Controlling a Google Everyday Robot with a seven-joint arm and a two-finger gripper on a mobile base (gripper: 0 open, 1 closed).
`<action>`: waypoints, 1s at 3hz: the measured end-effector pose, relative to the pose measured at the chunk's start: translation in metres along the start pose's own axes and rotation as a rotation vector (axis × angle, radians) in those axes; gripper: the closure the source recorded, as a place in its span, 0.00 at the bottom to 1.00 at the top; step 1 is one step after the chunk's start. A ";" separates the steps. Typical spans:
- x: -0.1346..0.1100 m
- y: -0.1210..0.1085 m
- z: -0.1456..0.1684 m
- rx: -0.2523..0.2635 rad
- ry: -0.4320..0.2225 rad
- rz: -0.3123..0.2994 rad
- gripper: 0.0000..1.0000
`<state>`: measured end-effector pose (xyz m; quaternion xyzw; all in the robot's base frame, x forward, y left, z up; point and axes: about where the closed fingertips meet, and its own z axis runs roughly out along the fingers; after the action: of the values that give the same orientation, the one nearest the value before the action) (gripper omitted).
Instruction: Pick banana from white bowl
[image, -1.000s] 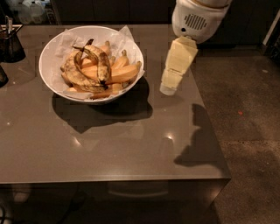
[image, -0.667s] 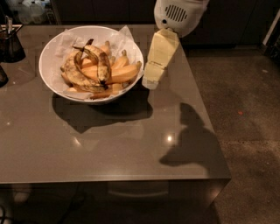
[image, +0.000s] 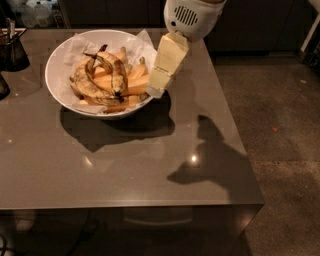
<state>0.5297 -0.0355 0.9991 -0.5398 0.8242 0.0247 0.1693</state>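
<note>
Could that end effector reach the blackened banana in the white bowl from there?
Probably yes: the end effector hovers at the rim of the white bowl, and the banana lies uncovered atop the other bananas.

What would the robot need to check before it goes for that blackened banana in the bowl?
1. Banana lies on top of the pile in the white bowl: ok.
2. Gripper over the banana: not ok, it is by the bowl's rim.
3. Other bananas clear of it: not ok, they touch it.
4. Bowl fully on the table: ok.
5. Gripper's height above the rim: cannot tell.
</note>
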 end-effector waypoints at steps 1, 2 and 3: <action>-0.034 0.012 0.007 -0.018 0.020 0.022 0.00; -0.039 0.010 0.008 -0.010 0.000 0.023 0.00; -0.061 0.015 0.020 -0.044 -0.027 0.037 0.00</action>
<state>0.5429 0.0296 0.9970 -0.5276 0.8310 0.0532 0.1682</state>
